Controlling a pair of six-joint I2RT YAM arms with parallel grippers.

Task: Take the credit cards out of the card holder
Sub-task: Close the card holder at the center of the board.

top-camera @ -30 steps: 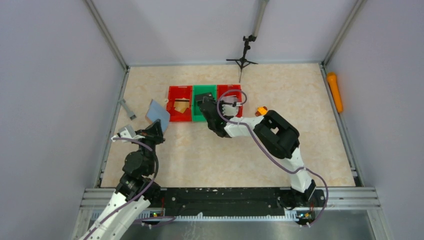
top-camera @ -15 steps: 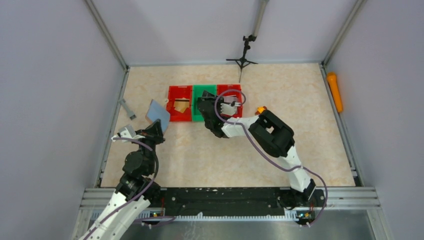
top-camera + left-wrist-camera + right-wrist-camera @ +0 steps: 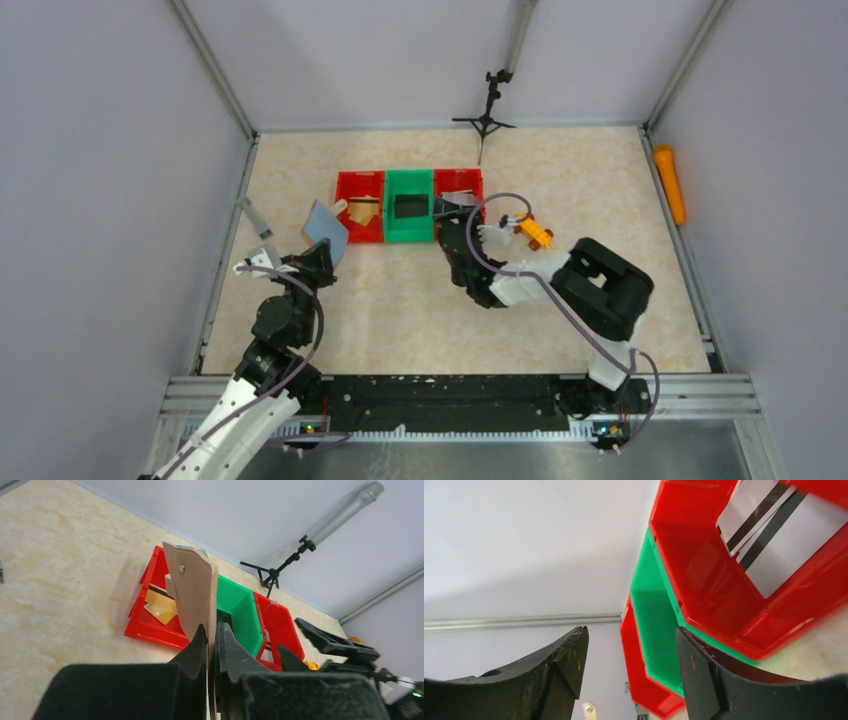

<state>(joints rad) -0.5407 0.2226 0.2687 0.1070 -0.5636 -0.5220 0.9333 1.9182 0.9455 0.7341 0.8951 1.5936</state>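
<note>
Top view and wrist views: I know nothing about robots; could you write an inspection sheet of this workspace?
Surface: beige marbled table.
Job's things: card holder clamped in left fingers; gold card in left red bin; dark card in green bin; striped white-grey cards in right red bin.
Clutter: orange toy beside right arm; grey strip near left edge.
Fingers: left shut on card holder; right fingers open, empty.
Cables: purple cable loops over right arm; no snag seen.
Surroundings: grey walls; tripod at back; orange cylinder by right wall.
</note>
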